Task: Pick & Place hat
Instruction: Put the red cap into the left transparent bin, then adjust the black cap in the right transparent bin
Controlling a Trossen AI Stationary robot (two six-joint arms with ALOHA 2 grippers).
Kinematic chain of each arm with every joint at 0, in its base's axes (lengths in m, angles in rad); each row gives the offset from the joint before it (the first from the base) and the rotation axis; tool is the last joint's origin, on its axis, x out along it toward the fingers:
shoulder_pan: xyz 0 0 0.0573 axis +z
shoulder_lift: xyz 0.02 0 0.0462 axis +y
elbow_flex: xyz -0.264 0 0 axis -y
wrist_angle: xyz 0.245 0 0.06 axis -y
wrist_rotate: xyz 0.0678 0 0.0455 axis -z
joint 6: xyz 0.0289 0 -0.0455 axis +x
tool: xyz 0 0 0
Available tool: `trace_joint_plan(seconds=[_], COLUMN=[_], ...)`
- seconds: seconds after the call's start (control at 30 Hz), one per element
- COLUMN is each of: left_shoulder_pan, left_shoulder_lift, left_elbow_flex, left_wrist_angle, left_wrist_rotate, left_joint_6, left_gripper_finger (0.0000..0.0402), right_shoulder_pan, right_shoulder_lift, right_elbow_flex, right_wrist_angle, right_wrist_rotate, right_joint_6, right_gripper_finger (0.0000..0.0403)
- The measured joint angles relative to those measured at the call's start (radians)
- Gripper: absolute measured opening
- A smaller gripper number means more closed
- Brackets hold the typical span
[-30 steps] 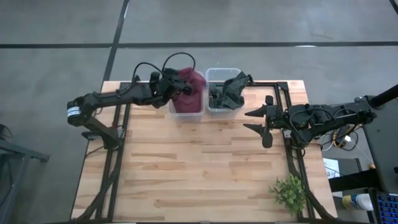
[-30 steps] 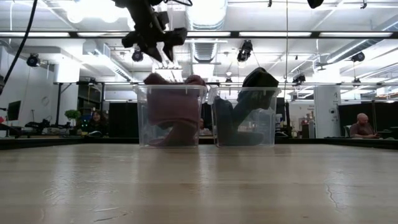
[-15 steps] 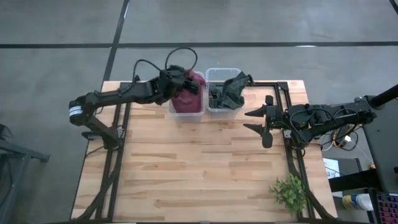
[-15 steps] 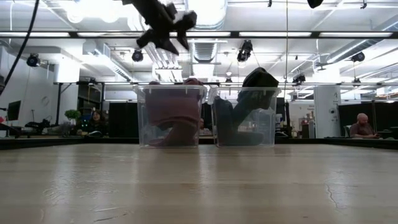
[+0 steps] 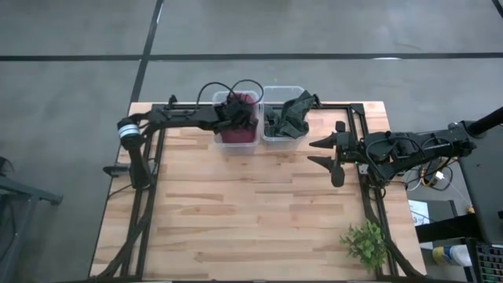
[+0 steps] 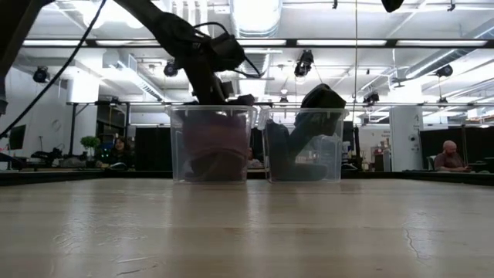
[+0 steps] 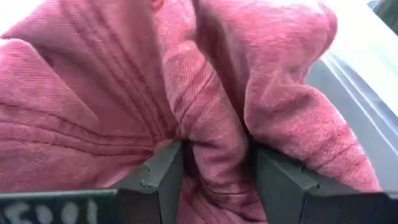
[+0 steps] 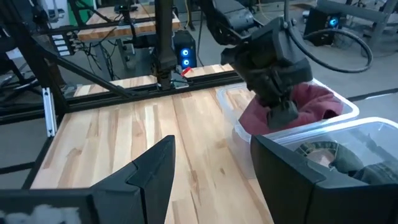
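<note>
A dark red knitted hat lies bunched in the left of two clear bins at the table's far edge. It also shows in the low view. My left gripper reaches down into that bin, open, with a fold of the hat between its fingers. A dark grey hat sits in the right bin, its top above the rim. My right gripper hangs open above the table's right side, touching nothing. My left gripper comes at the hat slanting down from the table's left. Its open fingers press into the bunched knit, one on each side of an upright fold. The fingers are not closed on the fold. The hat rests in the bin.
The two bins stand side by side, touching. A small green plant stands at the near right corner. The wooden tabletop lies bare in front of the bins. People sit in the room beyond the table.
My left gripper has swung from above the left bin's left rim toward the right and dropped into the bin, tipping to point more steeply down. Its fingers now sit in the red hat.
</note>
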Motion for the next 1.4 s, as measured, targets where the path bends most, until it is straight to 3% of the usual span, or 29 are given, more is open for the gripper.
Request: trace_joint_plan(seconds=[0.13, 0.63, 0.8, 1.1, 1.2, 1.33, 1.4], left_shoulder_pan=[-0.007, -0.006, -0.01, -0.013, -0.013, -0.014, -0.015], left_shoulder_lift=[-0.02, -0.319, -0.42, -0.594, -0.641, -0.697, -0.731], left_elbow_flex=[0.03, 0.079, 0.079, 0.079, 0.079, 0.076, 0.061], left_wrist_angle=[-0.003, 0.008, 0.008, -0.05, -0.132, -0.253, -0.278], left_wrist_rotate=[-0.009, -0.151, -0.149, -0.056, -0.056, -0.057, -0.057], left_joint_6=[0.022, 0.109, 0.132, 0.177, 0.178, 0.168, 0.155], left_gripper_finger=[0.0178, 0.0178, 0.0178, 0.0178, 0.0178, 0.0178, 0.0178], right_shoulder_pan=[0.0, 0.0, 0.0, 0.0, 0.0, -0.012, -0.033], right_shoulder_lift=[0.0, 0.0, 0.0, 0.0, 0.0, 0.0, 0.0], right_elbow_flex=[0.0, 0.0, 0.0, 0.0, 0.0, 0.0, 0.0], right_wrist_angle=[0.0, 0.001, 0.001, 0.001, 0.001, 0.001, 0.001], right_wrist_rotate=[0.0, 0.0, 0.0, 0.004, 0.12, 0.408, 0.452], right_joint_6=[0.001, -0.001, -0.002, -0.003, -0.019, 0.0, -0.016], right_gripper_finger=[0.0203, 0.0203, 0.0203, 0.0203, 0.0203, 0.0203, 0.0203])
